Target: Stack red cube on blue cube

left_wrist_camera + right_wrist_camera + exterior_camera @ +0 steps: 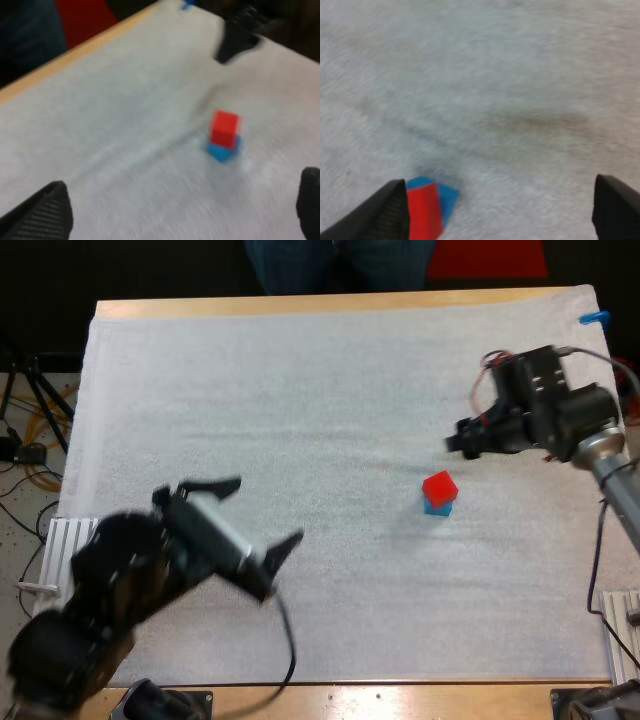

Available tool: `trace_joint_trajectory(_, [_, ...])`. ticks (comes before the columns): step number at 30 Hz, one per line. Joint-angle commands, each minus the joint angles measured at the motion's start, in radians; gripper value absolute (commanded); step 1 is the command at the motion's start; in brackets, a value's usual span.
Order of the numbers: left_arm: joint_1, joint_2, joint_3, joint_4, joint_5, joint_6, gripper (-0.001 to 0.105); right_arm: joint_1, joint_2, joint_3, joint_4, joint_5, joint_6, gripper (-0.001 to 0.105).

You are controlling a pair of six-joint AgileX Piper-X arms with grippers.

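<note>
Red cube [439, 486] sits atop blue cube [438, 507]. R gripper [458, 443], spread & empty, is nearer, just far-right of blue cube. L gripper [265, 512], spread, is well left.

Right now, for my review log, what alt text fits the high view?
A red cube sits stacked on a blue cube on the white mat, right of centre. The right gripper hangs open just beyond the stack, clear of it; the left gripper is open at the near left.
</note>
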Motion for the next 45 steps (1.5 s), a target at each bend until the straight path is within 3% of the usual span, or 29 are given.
trace_joint_trajectory(1, [0.036, 0.009, -0.005, -0.074, 0.003, -0.02, 0.087, -0.03, -0.033, -0.01, -0.012, -0.006, -0.008, 0.071])
trace_joint_trajectory(4, [0.15, 0.035, -0.012, -0.136, 0.072, -0.029, 0.087, -0.105, -0.069, -0.01, -0.021, -0.013, -0.021, 0.071])
trace_joint_trajectory(12, [0.509, 0.046, -0.044, -0.133, 0.15, -0.027, 0.087, -0.3, -0.191, -0.01, -0.017, -0.041, -0.053, 0.071])
trace_joint_trajectory(17, [0.669, 0.039, -0.062, -0.064, 0.146, -0.006, 0.087, -0.334, -0.3, -0.01, -0.019, -0.033, -0.066, 0.071])
trace_joint_trajectory(24, [0.674, -0.031, -0.062, -0.015, 0.118, 0.04, 0.087, -0.324, -0.497, -0.003, -0.02, 0.0, -0.085, 0.071])
trace_joint_trajectory(33, [0.542, -0.154, -0.062, 0.106, 0.084, 0.048, 0.087, -0.195, -0.716, 0.002, 0.026, 0.037, -0.089, 0.071])
trace_joint_trajectory(42, [0.53, -0.337, -0.062, 0.185, 0.031, 0.089, 0.087, -0.105, -1.005, 0.214, 0.031, 0.143, 0.016, 0.071])
trace_joint_trajectory(45, [0.53, -0.402, -0.062, 0.219, -0.024, 0.093, 0.087, -0.105, -1.101, 0.278, 0.053, 0.166, 0.029, 0.071])
